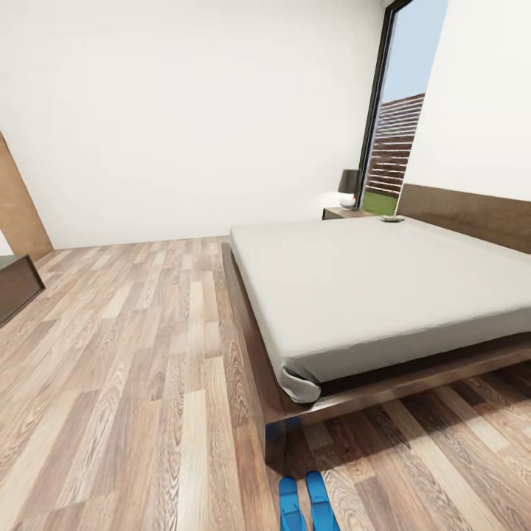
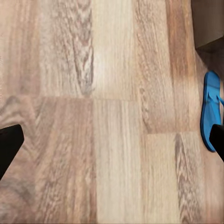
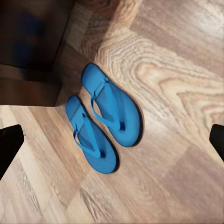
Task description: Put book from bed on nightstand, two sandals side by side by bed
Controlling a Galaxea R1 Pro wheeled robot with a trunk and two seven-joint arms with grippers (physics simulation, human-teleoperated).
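Observation:
Two bright blue sandals (image 1: 307,503) lie side by side on the wood floor just off the near corner of the bed (image 1: 369,295). Both sandals (image 3: 103,116) lie close together beside the dark bed frame (image 3: 32,42) in the right wrist view, under my open, empty right gripper (image 3: 112,140). My left gripper (image 2: 112,144) is open over bare floor, with one sandal (image 2: 211,109) at the side. A small flat dark thing, apparently the book (image 1: 393,219), rests on the mattress near the headboard. The nightstand (image 1: 346,213) stands at the bed's far side.
A lamp (image 1: 348,188) sits on the nightstand beside a tall black-framed window (image 1: 394,125). A low dark cabinet (image 1: 15,284) and a wooden panel (image 1: 18,206) stand at the left wall. Wide plank floor (image 1: 133,346) stretches left of the bed.

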